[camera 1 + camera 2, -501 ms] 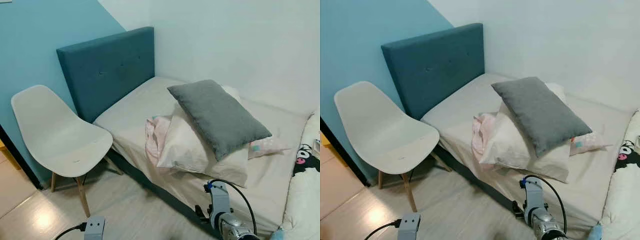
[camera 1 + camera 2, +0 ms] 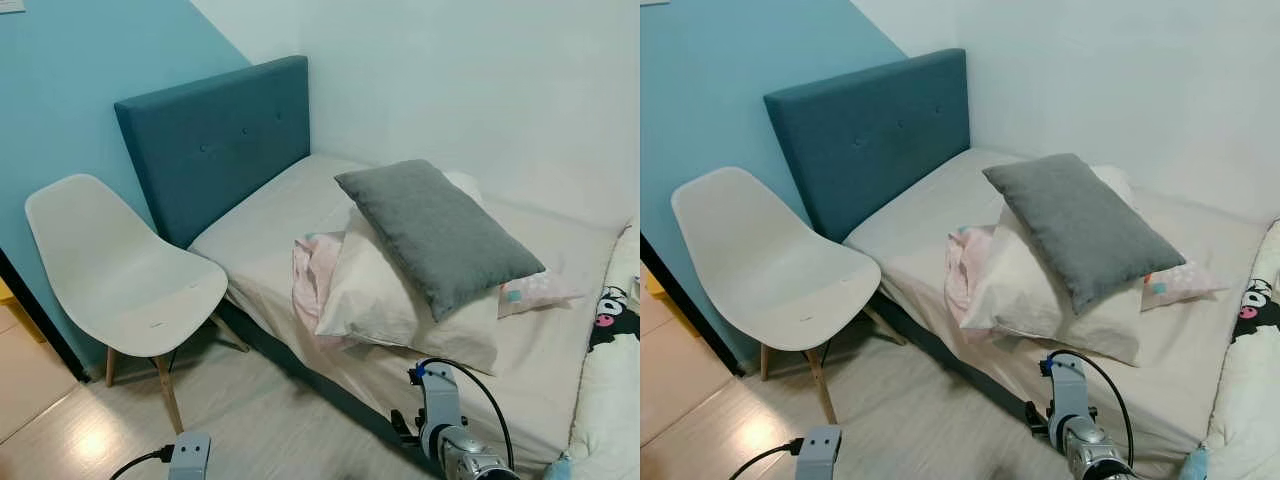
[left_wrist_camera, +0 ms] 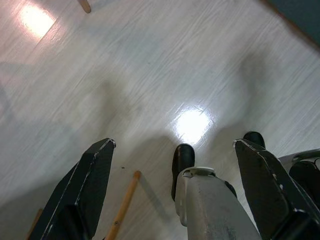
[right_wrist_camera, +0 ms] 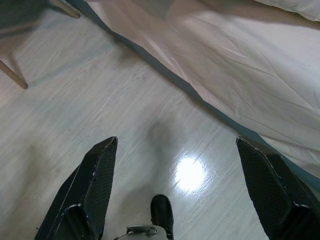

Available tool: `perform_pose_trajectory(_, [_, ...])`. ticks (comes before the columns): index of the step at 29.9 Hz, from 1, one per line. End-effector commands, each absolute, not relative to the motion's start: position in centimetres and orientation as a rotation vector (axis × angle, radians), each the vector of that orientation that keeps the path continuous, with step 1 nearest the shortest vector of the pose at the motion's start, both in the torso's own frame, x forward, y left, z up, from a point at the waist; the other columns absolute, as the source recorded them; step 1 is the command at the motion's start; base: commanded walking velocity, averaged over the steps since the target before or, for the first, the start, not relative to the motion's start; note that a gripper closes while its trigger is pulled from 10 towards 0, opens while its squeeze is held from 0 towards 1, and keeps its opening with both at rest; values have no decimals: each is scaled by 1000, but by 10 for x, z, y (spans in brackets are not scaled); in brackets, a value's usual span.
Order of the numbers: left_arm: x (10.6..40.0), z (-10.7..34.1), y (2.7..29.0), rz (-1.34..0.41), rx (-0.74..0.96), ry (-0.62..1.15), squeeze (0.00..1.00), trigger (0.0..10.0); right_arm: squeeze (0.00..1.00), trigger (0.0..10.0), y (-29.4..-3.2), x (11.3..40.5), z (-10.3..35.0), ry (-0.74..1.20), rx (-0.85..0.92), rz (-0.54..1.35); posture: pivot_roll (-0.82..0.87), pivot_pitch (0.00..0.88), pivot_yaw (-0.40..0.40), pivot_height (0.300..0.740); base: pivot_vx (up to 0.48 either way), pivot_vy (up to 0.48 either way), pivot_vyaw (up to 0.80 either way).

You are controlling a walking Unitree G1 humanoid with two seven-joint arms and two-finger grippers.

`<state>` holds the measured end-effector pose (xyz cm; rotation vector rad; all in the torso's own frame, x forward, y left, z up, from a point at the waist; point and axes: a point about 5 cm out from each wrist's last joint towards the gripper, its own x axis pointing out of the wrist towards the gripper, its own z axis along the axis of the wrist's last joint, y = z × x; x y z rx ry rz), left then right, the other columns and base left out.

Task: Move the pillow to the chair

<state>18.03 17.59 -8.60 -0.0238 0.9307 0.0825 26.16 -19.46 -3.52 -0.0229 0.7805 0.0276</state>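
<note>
left eye view: a grey rectangular fabric pillow [image 2: 438,235] is seen lying slantwise on top of a larger cream pillow [image 2: 385,295], which rests on the beige-sheeted bed [image 2: 270,215]. a pink crumpled cloth [image 2: 310,272] is tucked against the cream pillow on the side towards the chair. the grey pillow is judged easiest to take, since it is uppermost and nothing lies on it. beside the bed's teal upholstered headboard [image 2: 215,140] a white moulded plastic chair with wooden legs [image 2: 120,275] is placed, its seat bare and turned towards the room, so a pillow could be set down there. in the wrist views the left gripper [image 3: 172,150] and the right gripper [image 4: 175,147] are held high over the pale wood-look floor [image 4: 100,110], fingers spread wide with nothing between them, well apart from the bed's pillows. the task is judged not yet begun.
</note>
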Motion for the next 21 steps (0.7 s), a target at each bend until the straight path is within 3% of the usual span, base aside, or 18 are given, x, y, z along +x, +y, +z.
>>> perform_pose_trajectory(1, [183,-84,180,97,-23,922,0,10000,0,10000,-191,263,-35,785,-21,40,-172,0,-1,710,0,0,0])
perform_pose_trajectory(21, [183,-84,180,67,-8,930,0,10000,0,10000,-191,262,-36,787,-32,46,-182,0,10,710,0,0,0])
